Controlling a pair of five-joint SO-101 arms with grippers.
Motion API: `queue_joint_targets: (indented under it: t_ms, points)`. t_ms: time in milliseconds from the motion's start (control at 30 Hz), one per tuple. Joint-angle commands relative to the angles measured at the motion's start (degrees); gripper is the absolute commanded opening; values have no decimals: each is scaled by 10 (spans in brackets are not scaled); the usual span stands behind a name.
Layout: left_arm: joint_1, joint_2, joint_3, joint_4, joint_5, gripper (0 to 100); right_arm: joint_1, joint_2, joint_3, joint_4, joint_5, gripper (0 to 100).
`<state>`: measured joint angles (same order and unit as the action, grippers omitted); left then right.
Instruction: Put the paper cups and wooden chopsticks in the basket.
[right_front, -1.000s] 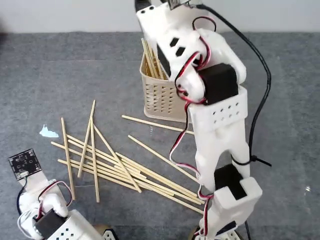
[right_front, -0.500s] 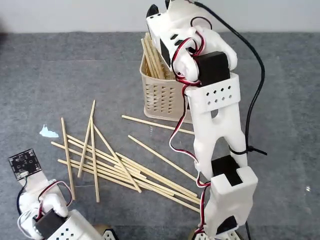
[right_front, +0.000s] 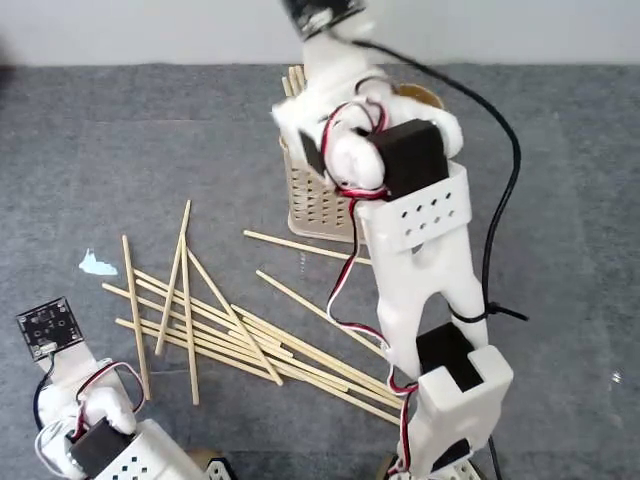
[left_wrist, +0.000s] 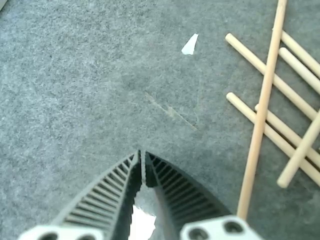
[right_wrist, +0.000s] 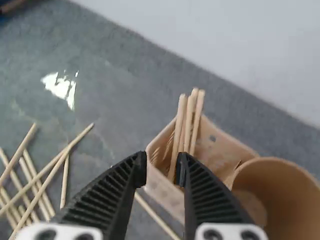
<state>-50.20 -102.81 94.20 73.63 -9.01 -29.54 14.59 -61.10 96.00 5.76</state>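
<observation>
At the table's far side, the basket (right_front: 315, 205) stands upright with a bundle of wooden chopsticks (right_front: 295, 82) upright in one end, tips above the rim. Paper cup (right_wrist: 272, 195) sits at the basket's other end, mouth up; can't tell if it is inside the basket or just beside it. Loose chopsticks (right_front: 235, 335) lie flat on the grey carpet (right_front: 560, 200) in a crossed pile in front of the basket, well apart from it. One stick from the pile lies close to the basket's base, and a few fan out toward the left arm (right_front: 90, 425).

Right gripper (right_wrist: 161, 162) hangs above the basket, over the bundle end. Its jaws are slightly apart with nothing between them, and they touch neither basket nor sticks. In the high view the right arm (right_front: 420, 260) stretches from the near edge up over the basket and covers its right half.

Left gripper (left_wrist: 142, 167) is low over bare carpet at the near left corner. Its jaws are pressed together and hold nothing, and the pile's nearest sticks are just beside it, not touching. A small white scrap (right_front: 97, 265) lies on the carpet left of the pile.
</observation>
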Motion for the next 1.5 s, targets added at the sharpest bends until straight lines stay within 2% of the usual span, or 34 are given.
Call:
queue_joint_targets:
  t_ms: [0,133,300,533,667,867,1233,1467]
  points:
    - [4,2,-4,-10,-4,15,-28,-22,16,69,-4,111]
    - [4,2,-4,-10,-4,15,-49,-16,98,67,-2,111]
    - [4,2,-4,-10,-4,15,-94,11,201,52,87,112]
    - [4,2,-4,-10,-4,15,-98,117,236,-103,117,109]
    - [4,2,-4,-10,-4,15,-90,193,236,-202,163,7]
    - [4,2,-4,-10,-4,15,-58,276,235,-286,226,8]
    - [4,2,-4,-10,-4,15,6,336,237,-289,251,9]
    - [4,2,-4,-10,-4,15,-27,332,237,-173,251,9]
